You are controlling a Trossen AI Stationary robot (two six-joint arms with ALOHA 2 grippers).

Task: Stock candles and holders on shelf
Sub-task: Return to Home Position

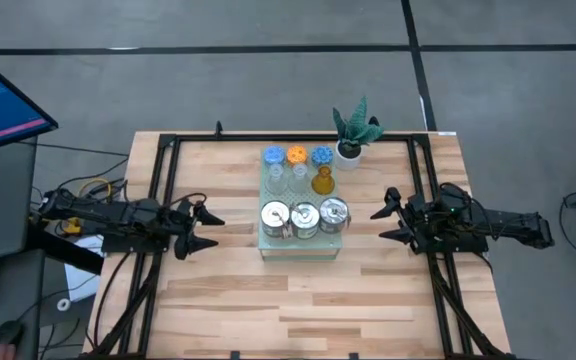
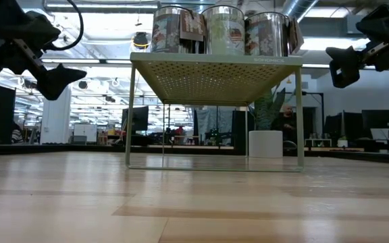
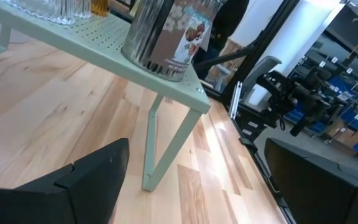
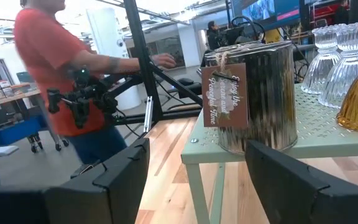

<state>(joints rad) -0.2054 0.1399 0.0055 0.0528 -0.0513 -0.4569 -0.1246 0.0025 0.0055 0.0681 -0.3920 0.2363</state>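
Note:
The mint-green shelf (image 1: 298, 250) stands on thin legs at the table's middle. On its perforated top, the far row holds the candles: blue (image 1: 273, 156), orange (image 1: 297, 155), blue (image 1: 322, 156). In front of them stand two clear glass holders (image 1: 276, 177) (image 1: 299, 175) and an amber one (image 1: 322, 182), then three silver tins (image 1: 305, 217) at the near edge. My left gripper (image 1: 218, 231) hovers open, level, left of the shelf. My right gripper (image 1: 377, 226) hovers open to its right, an end tin (image 4: 253, 93) ahead of it. Both touch nothing.
A green plant in a white pot (image 1: 353, 130) stands on the table at the shelf's far right corner. A black frame (image 1: 168, 140) runs round the tabletop. A person in an orange shirt (image 4: 48, 62) stands beyond the table's left side. Bare wood (image 1: 298, 310) lies near the front.

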